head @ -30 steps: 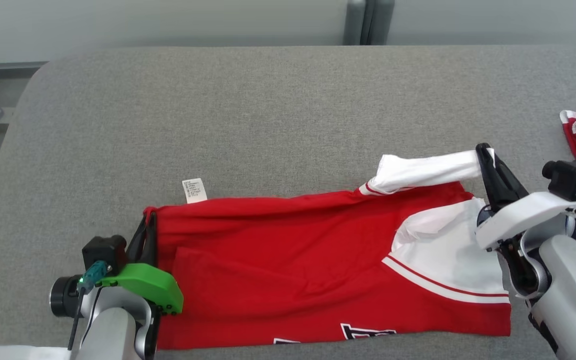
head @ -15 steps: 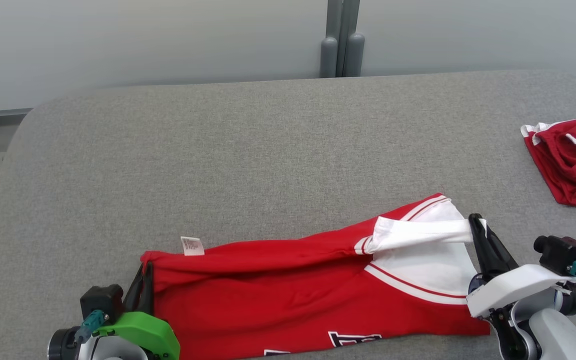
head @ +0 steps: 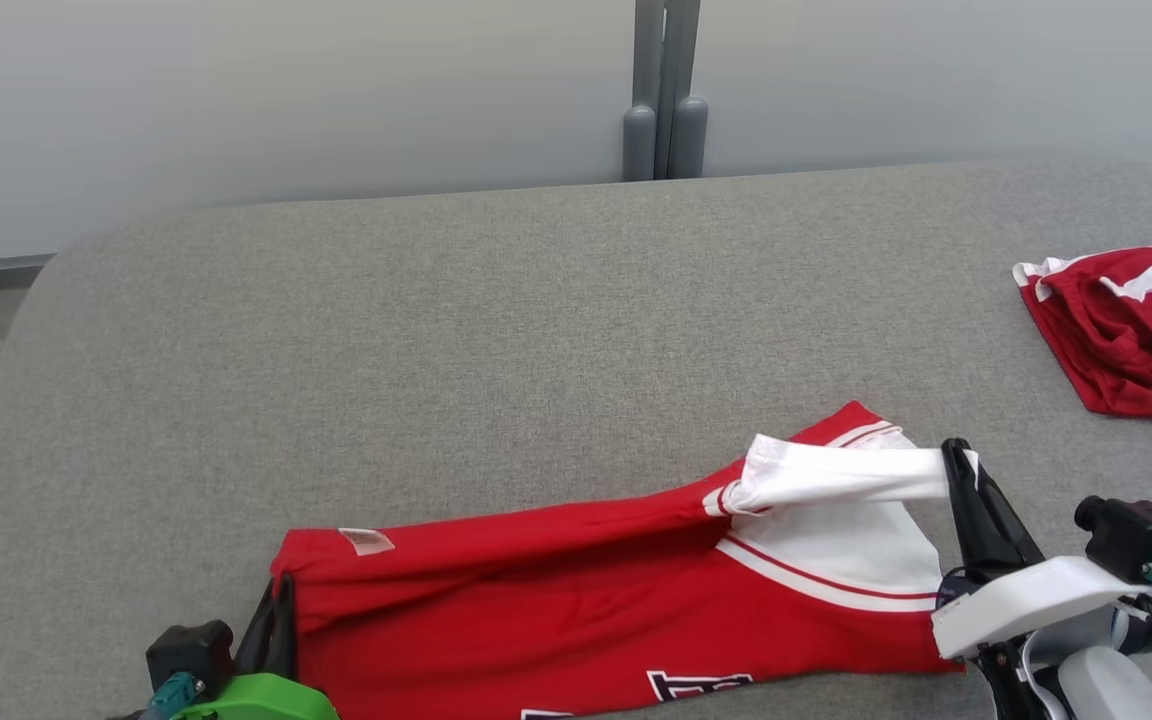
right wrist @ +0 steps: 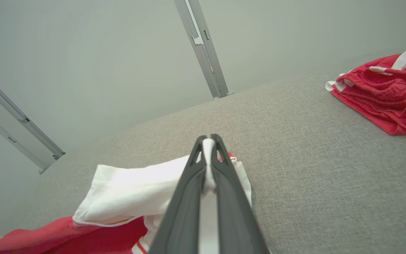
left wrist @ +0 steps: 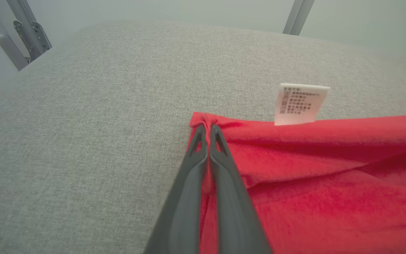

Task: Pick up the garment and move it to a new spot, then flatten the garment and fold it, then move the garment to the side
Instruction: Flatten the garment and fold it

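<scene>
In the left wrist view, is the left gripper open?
No, the left gripper is pinched shut on the red corner of the garment.

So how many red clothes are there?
2. One garment lies at the front, pinched by the left gripper and right gripper; a second garment sits bunched at the right, partly cut off.

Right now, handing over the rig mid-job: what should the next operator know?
Left gripper: shut on a red corner of the red-and-white fabric jersey.
Right gripper: shut on its white sleeve.
Jersey lies stretched between them on the grey fabric-covered table, near the front edge, wrinkled.
Done: gripped at both ends. Left: flatten, fold, move aside.
A second crumpled red garment sits far right.
</scene>
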Controlling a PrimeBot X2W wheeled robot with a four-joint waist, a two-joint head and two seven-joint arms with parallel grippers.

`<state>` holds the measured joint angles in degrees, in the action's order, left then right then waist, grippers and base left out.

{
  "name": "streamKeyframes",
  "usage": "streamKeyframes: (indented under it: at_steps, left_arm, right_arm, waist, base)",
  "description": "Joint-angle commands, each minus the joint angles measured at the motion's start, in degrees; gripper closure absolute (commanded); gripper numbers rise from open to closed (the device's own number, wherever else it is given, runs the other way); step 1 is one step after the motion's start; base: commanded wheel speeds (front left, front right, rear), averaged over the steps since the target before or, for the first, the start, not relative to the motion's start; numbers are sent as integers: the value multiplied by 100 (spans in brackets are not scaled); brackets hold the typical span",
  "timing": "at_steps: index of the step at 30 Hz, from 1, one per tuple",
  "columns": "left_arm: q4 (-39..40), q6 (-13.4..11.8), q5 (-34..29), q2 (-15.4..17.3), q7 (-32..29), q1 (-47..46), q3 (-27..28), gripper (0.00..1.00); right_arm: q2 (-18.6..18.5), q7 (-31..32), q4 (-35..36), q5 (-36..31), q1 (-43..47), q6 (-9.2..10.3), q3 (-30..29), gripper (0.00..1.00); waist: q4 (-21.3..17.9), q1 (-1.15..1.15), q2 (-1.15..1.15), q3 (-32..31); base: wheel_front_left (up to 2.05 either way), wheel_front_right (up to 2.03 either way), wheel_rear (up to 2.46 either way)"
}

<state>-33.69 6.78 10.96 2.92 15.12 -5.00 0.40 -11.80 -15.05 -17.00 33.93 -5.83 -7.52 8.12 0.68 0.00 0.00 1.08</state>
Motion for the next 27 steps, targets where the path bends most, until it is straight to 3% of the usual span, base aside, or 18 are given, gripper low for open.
streamKeyframes:
  at_steps: [1,2,3,4,5,6,7,13,21,27]
  left_arm:
    - [17,10,-22,10,-2,109,25,100]
    - [5,14,-10,8,-2,136,6,100]
    - [-20,15,22,8,-2,158,-17,90]
    - [-61,12,53,8,-2,179,-44,61]
    - [-61,12,53,8,-2,179,-44,61]
    - [-92,-1,62,8,-2,195,-72,13]
    - [-150,-27,71,8,-2,213,-100,0]
    - [-133,-377,165,11,-2,398,33,0]
    - [236,-516,209,12,-2,676,-112,0]
    - [444,-567,232,12,-2,710,-230,0]
  right_arm:
    - [-4,-13,-4,-74,152,8,-33,100]
    - [-14,-13,-49,-109,194,8,-15,100]
    - [-36,-13,-120,-139,236,8,25,100]
    - [-48,-13,-233,-162,275,8,63,100]
    - [-48,-13,-233,-162,275,8,63,100]
    - [-64,-13,-348,-177,300,8,74,85]
    - [-100,-13,-509,-220,325,8,147,0]
    - [-122,-13,-875,-389,297,8,-7,0]
    - [-17,-13,-579,-674,381,6,40,0]
    - [31,-13,-796,-752,186,5,4,0]
  waist:
    - [-11,0,0,-20]
    - [-11,0,0,-27]
    - [-11,0,0,-30]
    - [-13,0,0,-30]
    - [-13,0,0,-30]
    - [-15,0,0,-27]
    - [-15,0,0,-23]
    - [-18,0,0,21]
    - [121,0,0,-61]
    - [236,0,0,-111]
  base:
    - [0,0,0]
    - [0,0,0]
    - [0,0,0]
    - [0,0,0]
    - [0,0,0]
    - [0,0,0]
    - [0,0,0]
    - [0,0,0]
    - [0,0,0]
    - [0,0,0]
